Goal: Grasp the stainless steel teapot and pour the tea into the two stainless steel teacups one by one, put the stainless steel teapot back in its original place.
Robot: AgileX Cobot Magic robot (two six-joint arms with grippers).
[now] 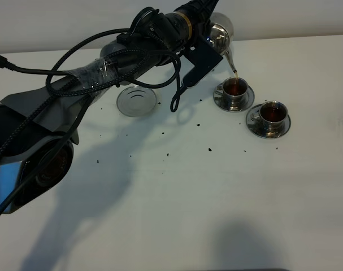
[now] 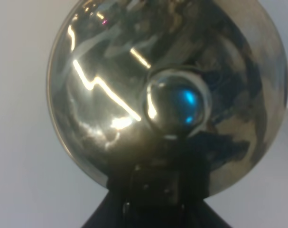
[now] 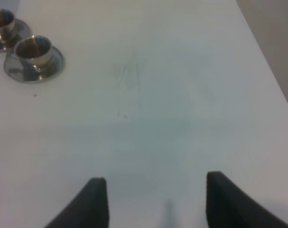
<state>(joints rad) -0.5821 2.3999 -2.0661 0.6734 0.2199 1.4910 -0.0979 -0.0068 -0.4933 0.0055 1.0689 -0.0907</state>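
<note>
My left gripper [image 2: 165, 187] pinches the tilted stainless steel teapot [image 1: 221, 35], pouring tea [image 1: 234, 86] into 1 of 2 teacups [image 1: 235, 90]; the other [image 1: 272, 113] sits beside it. My right gripper [image 3: 155, 202] hangs spread above the table [image 3: 158, 95]. The coaster [image 1: 136, 101] lies bare.

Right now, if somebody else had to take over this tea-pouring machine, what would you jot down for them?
Left gripper: holding the teapot, tilted, pouring tea into the far cup.
Right gripper: open, empty, above bare table.
Near cup already holds tea.
The coaster sits empty left of the cups.
Left to do: finish this pour, level the pot, set it back on the coaster.
</note>
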